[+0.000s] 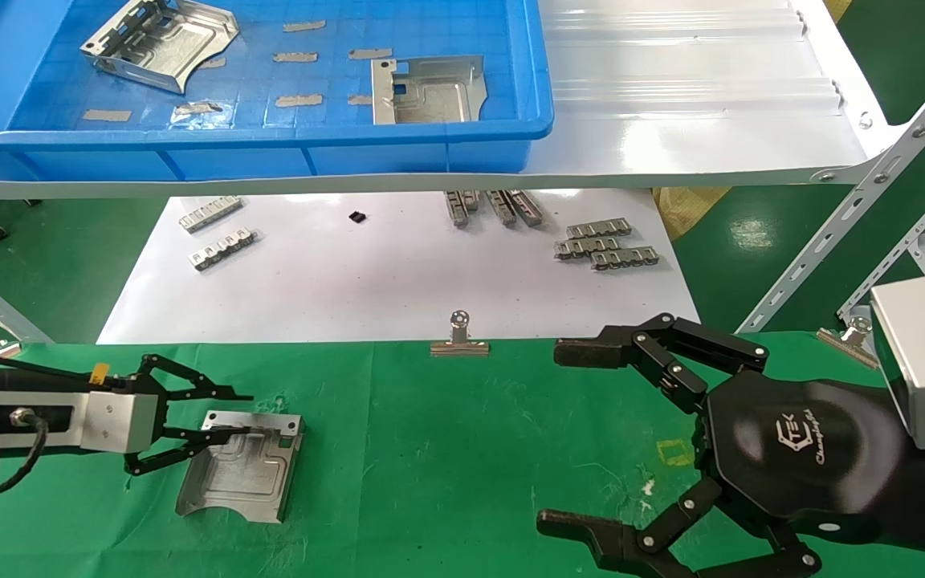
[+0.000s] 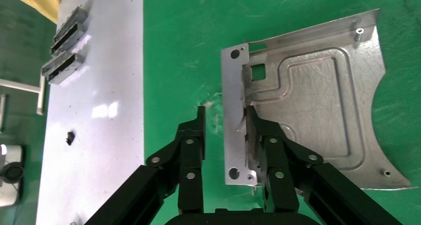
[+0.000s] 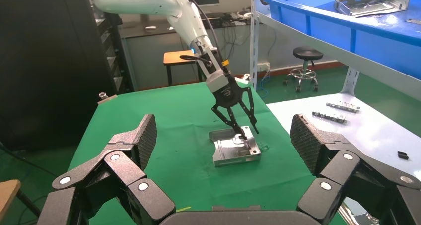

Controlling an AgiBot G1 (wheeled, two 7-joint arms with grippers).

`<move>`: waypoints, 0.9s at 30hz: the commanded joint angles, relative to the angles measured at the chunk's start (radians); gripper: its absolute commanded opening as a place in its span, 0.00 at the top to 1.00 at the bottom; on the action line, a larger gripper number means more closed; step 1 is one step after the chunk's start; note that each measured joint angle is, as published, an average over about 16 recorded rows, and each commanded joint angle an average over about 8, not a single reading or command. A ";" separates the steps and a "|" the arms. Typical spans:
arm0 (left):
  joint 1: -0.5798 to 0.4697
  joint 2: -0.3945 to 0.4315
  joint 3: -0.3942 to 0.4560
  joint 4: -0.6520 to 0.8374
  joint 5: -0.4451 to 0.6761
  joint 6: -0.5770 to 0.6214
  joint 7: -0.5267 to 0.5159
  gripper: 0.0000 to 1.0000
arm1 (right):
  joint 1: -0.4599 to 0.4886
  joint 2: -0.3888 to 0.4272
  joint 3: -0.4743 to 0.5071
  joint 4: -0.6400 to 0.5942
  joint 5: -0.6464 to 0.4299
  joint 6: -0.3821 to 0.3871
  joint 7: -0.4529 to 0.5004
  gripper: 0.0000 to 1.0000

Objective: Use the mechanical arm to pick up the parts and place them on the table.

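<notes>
Fingers (image 2: 253,135) of the left gripper (image 1: 218,417) straddle the bent rim of a part (image 1: 242,466), one inside, one outside, with a gap on the outer side, so spread, not pinching. That part lies flat on the table (image 1: 462,449), curved cut-out toward the near edge, green cloth open all around it. Over on the right, the right gripper (image 1: 583,437) hovers above the cloth, fingers (image 3: 134,140) spread wide, nothing between them; its black palm reads "TEK". Two more parts (image 1: 430,88) sit in the blue bin (image 1: 270,152) on the white shelf (image 1: 695,104). A clip (image 1: 459,341) bites the table's far edge; past it, grey strips (image 1: 607,245) on a white sheet (image 1: 382,273).
</notes>
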 commanded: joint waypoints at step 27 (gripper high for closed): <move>0.140 -0.130 -0.088 -0.117 -0.219 0.082 -0.321 0.00 | 0.000 0.000 0.000 0.000 0.000 0.000 0.000 0.00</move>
